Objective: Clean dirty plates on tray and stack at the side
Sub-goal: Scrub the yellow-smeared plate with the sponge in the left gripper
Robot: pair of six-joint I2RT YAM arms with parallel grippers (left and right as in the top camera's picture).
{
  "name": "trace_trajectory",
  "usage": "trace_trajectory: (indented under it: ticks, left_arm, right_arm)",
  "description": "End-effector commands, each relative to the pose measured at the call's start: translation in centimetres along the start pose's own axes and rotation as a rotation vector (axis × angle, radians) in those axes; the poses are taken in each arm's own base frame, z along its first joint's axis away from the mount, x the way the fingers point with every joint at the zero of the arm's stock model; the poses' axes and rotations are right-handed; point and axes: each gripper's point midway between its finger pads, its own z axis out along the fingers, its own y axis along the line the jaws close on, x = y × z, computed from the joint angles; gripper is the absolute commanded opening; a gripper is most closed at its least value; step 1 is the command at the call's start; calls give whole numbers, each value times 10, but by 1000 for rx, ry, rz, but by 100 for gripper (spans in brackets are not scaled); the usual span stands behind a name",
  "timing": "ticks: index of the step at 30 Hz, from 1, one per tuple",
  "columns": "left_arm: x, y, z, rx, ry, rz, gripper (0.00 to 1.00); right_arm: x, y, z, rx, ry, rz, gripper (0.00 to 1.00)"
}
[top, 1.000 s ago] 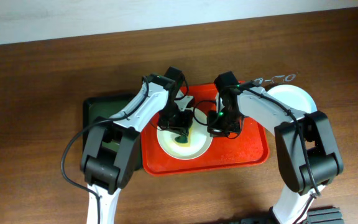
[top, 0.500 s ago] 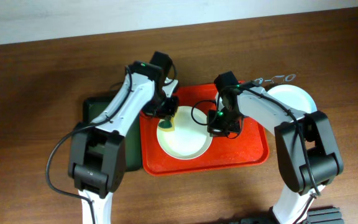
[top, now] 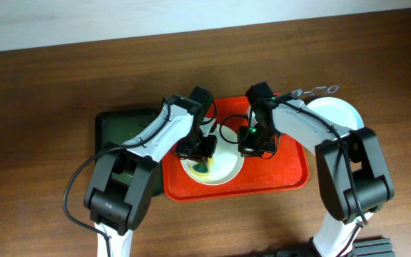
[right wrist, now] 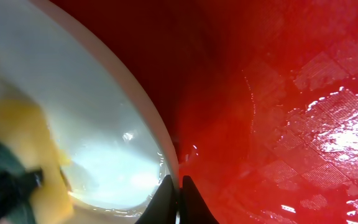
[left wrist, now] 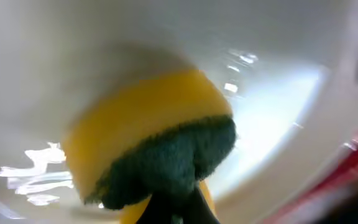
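After a check against half a second ago, find the left gripper (top: 201, 155) back over the middle of the cream plate (top: 228, 170), pulled in from the plate's far rim on its outer side. Clamped narrow on a yellow-and-green sponge (left wrist: 154, 143), green face toward the wrist camera, yellow foam squashed onto the glaze directly beneath the fingertips. Matches the spot of a full second ago, so read it as one scrub stroke out and back, not a finished wipe.

See the right gripper (right wrist: 176, 190) unmoved across all three overhead views. Pinched nearly closed on the plate's rim, steadying it on the red tray (top: 287, 168), with glistening bare tray floor just to its right.

Judge the task as mid-clean on this plate. Yellowish tint around the sponge, but hard to split smear from foam. Count at least one white plate (top: 337, 114) already off the tray on the bench (top: 48, 107), beyond the right gripper's outer side. Cannot find a third plate. Leave aside the dark green tray (top: 120, 128), out past the left gripper's outer side.

No brand, label or writing readable anywhere. Left wrist view too blurred to tell in any case.
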Motion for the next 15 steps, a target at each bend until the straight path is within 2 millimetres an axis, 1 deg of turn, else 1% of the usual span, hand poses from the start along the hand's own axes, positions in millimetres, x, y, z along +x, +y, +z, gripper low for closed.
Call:
trace_trajectory:
  ticks: [1,2,4,5,6,7,8,9,13,14,15]
  left_arm:
    - [-18,-23,-39,183,-85,60,0]
    - [-28,-21,-59,188,-143,62,0]
    - [-40,-14,-85,181,-219,56,0]
    - [-46,-4,-97,146,-258,34,0]
    - [-50,9,-105,94,-288,9,0]
    - [-52,25,-108,30,-303,-12,0]
    - [-52,38,-105,-32,-298,-26,0]
    - [-50,41,-100,-51,-285,-29,0]
    - [-46,26,-73,-54,-230,9,0]
    - [-45,24,-67,-67,-219,10,0]
    - [-45,29,-62,-107,-211,-21,0]
  right_arm:
    - [-4,3,-7,-10,-26,-6,4]
    - [-4,3,-6,-10,-26,-7,4]
    - [-4,3,-6,-10,-26,-6,4]
    - [-5,3,-6,-10,-28,-7,4]
    - [-5,4,-7,-11,-30,-8,4]
    - [-6,4,-7,-13,-32,-9,4]
    - [-6,4,-7,-13,-33,-9,4]
    - [-6,4,-7,-13,-33,-9,4]
    - [-7,4,-7,-14,-36,-10,4]
    - [-7,4,-7,-14,-36,-10,4]
    - [-7,4,-7,-14,-35,-10,4]
